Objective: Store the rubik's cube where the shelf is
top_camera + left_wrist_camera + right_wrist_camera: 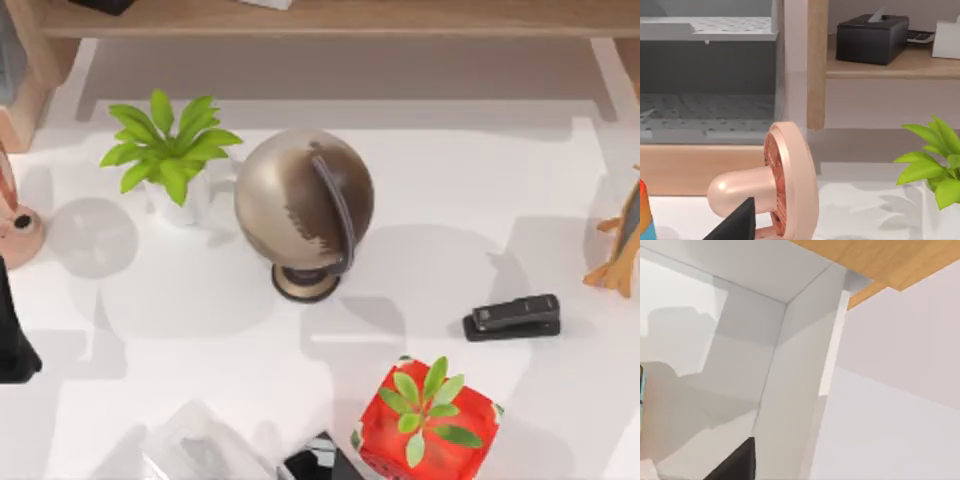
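The shelf is seen along the tabletop's far edge — the globe stands mid-tabletop. The left tool is perhaps the dark shape at the left edge; its state cannot be told.

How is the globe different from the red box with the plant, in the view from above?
The globe is round, brown and beige, on a dark base; the red box is square-edged and bright red. The globe looks larger than the red box. The globe stands mid-table, the red box at the near edge. Both rest on the white table.
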